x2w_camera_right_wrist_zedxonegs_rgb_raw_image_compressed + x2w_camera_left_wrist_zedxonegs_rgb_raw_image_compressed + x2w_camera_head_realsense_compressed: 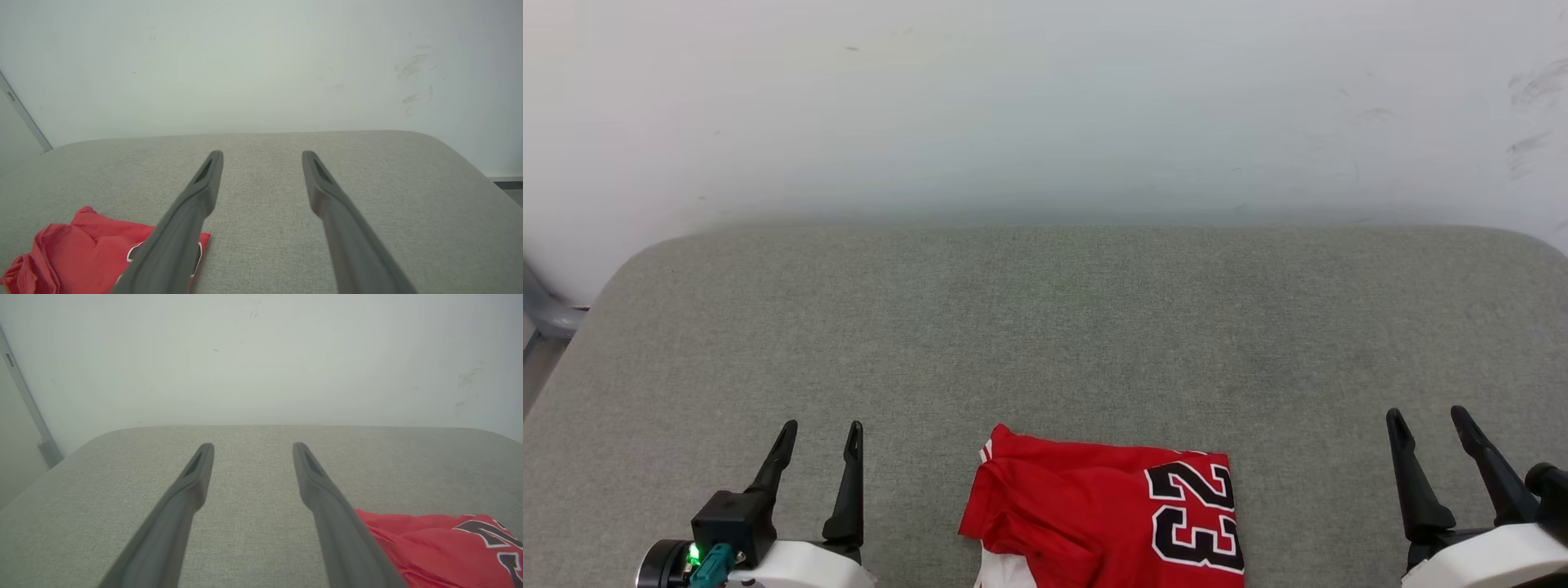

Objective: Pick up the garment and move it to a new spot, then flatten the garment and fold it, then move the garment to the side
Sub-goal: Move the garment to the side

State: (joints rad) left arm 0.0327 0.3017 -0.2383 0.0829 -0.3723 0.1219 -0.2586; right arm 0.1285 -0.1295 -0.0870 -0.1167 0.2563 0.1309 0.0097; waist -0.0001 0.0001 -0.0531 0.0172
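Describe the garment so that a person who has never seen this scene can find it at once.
Start from the wide grey padded surface in front of the pale wall. At its near edge, between the left gripper and the right gripper, lies the garment. It is the one red thing there, and it carries a large black number 23 outlined in white.

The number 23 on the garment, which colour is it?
Black with white outline, on the red garment; head view shows it best.
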